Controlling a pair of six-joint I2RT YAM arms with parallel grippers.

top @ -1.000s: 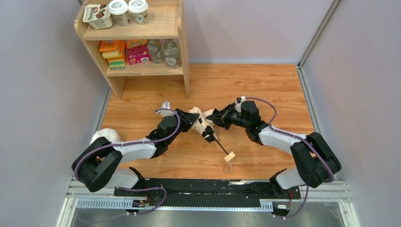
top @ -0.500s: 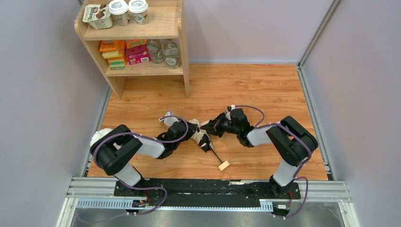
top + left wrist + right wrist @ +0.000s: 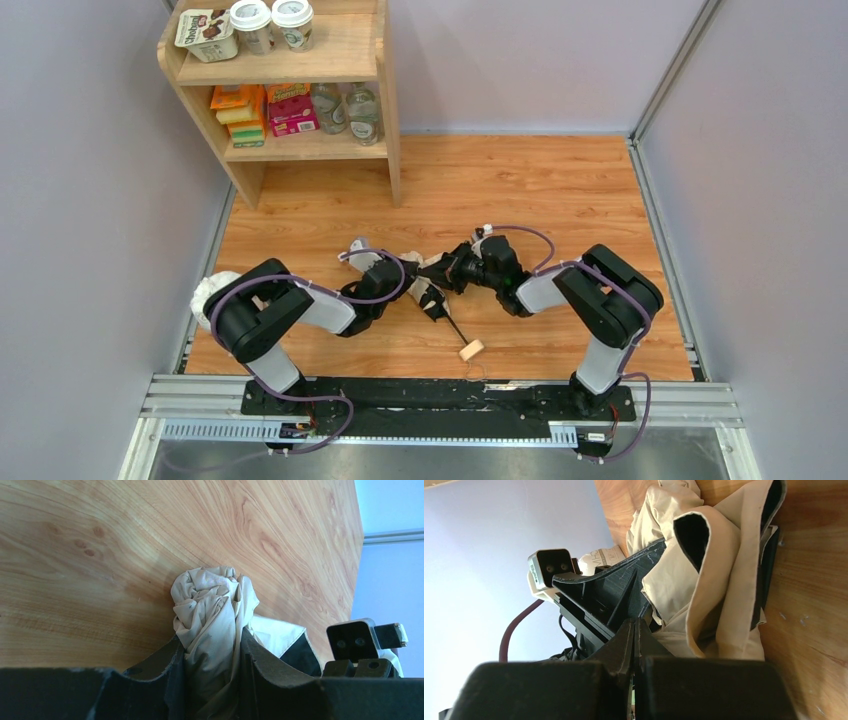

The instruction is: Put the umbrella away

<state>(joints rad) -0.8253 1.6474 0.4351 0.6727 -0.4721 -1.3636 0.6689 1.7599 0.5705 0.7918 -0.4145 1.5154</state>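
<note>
Since a second ago, both arms are folding lower and drawing in toward the near edge, and the umbrella (image 3: 422,283) is coming with them. Its wooden handle (image 3: 472,349) is now sitting closer to the arm bases than it was.

We are seeing the umbrella lying on the wooden table (image 3: 520,190), near the middle and slightly toward the near side. Its beige canopy is bunching into a crumpled bundle between the two wrists. The thin black shaft (image 3: 455,328) is running out of that bundle toward the near right, ending in the handle, which is resting on the tabletop.

From the left wrist view, the left gripper (image 3: 211,642) is clamping the canopy, with the rolled fabric (image 3: 212,605) squeezed between its two dark fingers and its wrinkled end pressing against the wood. From the right wrist view, the right gripper (image 3: 635,627) is holding its jaws pressed together right against the loose folds (image 3: 704,580). We cannot tell whether any cloth is caught between them. One black finger of the left gripper is showing just beyond, touching the same folds.

Further out, a white lumpy bag (image 3: 212,290) is sitting at the table's left edge beside the left arm. A wooden shelf (image 3: 385,110) is standing at the far left corner, carrying cups, boxes and bottles.
</note>
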